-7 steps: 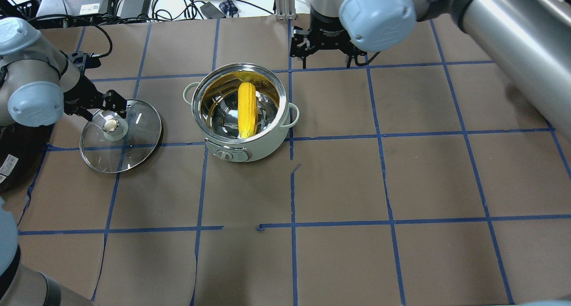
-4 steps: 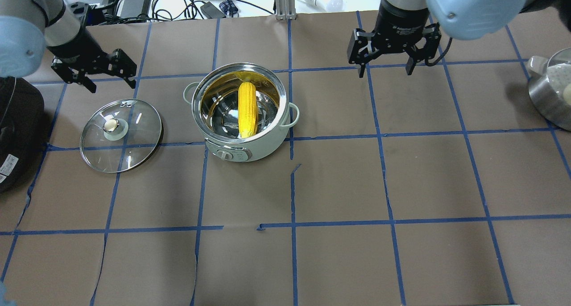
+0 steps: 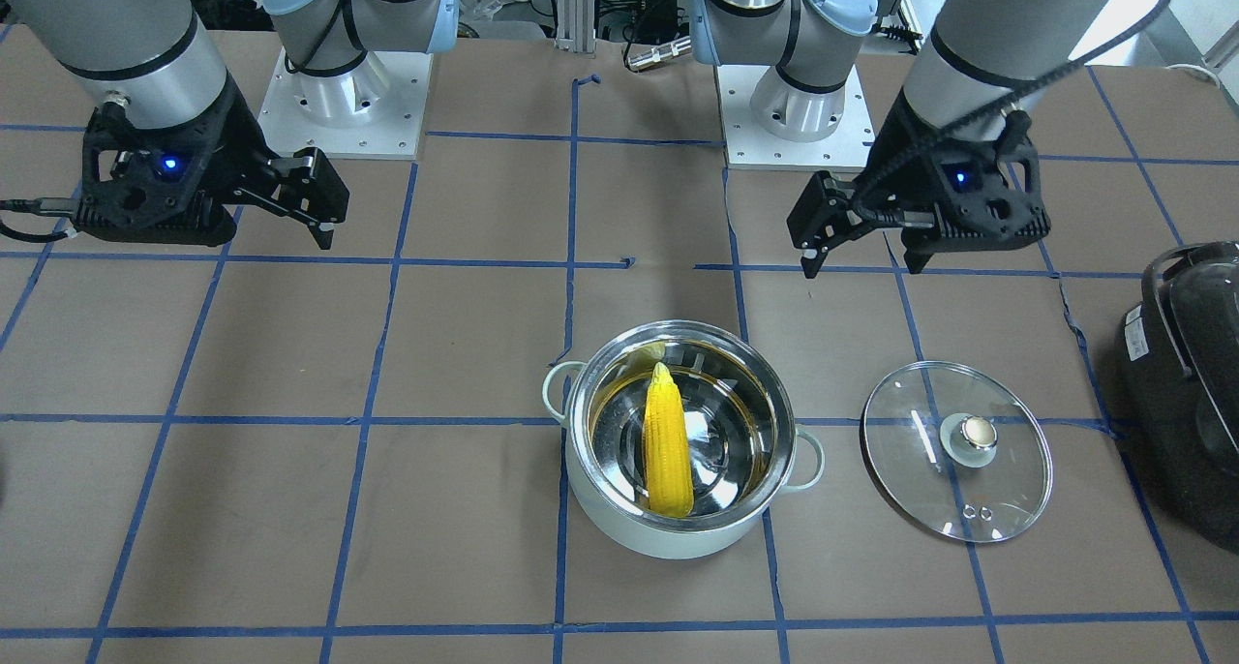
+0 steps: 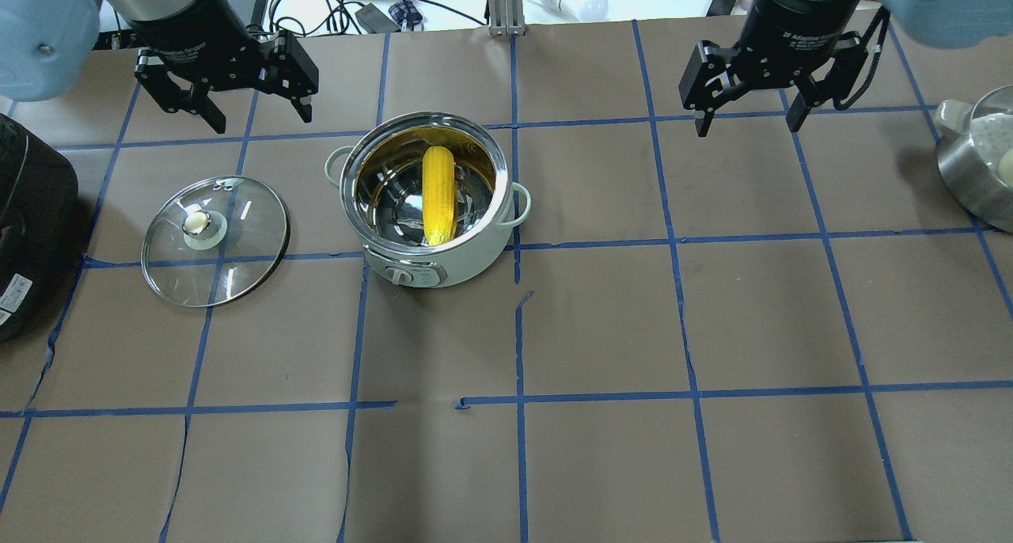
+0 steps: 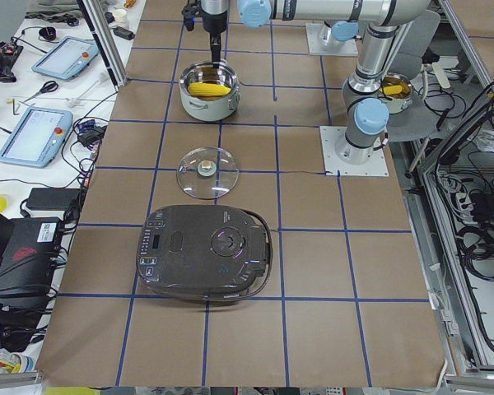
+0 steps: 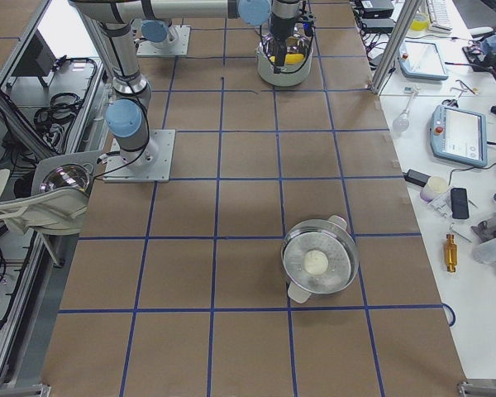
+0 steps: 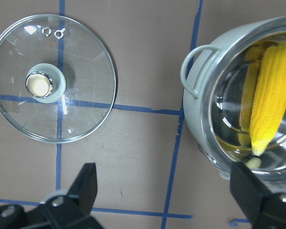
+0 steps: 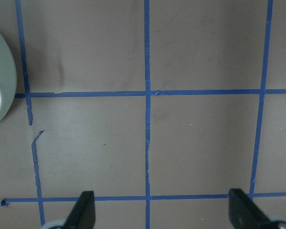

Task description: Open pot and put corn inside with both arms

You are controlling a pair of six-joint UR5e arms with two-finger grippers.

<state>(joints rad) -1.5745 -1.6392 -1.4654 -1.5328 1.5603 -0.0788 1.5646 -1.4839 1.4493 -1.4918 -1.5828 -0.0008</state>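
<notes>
The pale mint-green pot [image 4: 467,264] stands open near the table's middle, and also shows in the front view [image 3: 668,540]. The yellow corn [image 4: 438,195] lies inside it, leaning on the steel wall [image 3: 668,446] [image 7: 271,100]. The glass lid [image 4: 237,250] lies flat on the table to the pot's left, knob up [image 3: 920,470] [image 7: 86,109]. My left gripper [image 4: 261,122] is open and empty, raised beyond the lid and pot [image 3: 861,262]. My right gripper [image 4: 748,129] is open and empty, raised far to the pot's right over bare table.
A black appliance with a dark domed lid [image 4: 24,226] sits at the table's left edge. A steel pot with a pale ball inside [image 4: 977,163] sits at the right edge. Blue tape lines grid the brown table cover [image 4: 601,329].
My left gripper has risen off the lid's knob and moved back and to the right, open. My right gripper has moved right, away from the pot. Lid, pot and corn stayed put.
</notes>
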